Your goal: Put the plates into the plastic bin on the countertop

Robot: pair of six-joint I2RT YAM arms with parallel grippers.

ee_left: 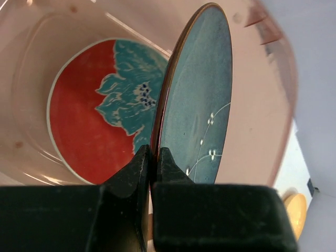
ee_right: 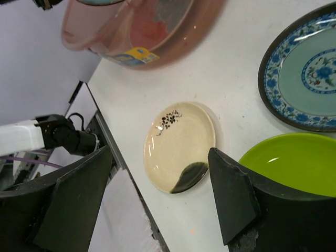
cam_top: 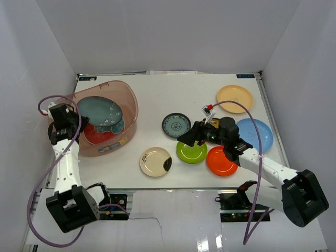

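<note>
Clenching the dark teal plate (ee_left: 202, 94) over the red-and-teal plate (ee_left: 86, 131) lying in the plastic bin (cam_top: 131, 113), the left tool (ee_left: 153, 157) is delivering the second; seven are waiting on the surface (cam_top: 157, 94), right tool (ee_right: 160, 157) released

Bin (cam_top: 131, 107) at countertop (cam_top: 157, 94) left, plates (ee_left: 79, 131) inside (one tilted); seven loose plates (cam_top: 156, 161) to right.
</note>
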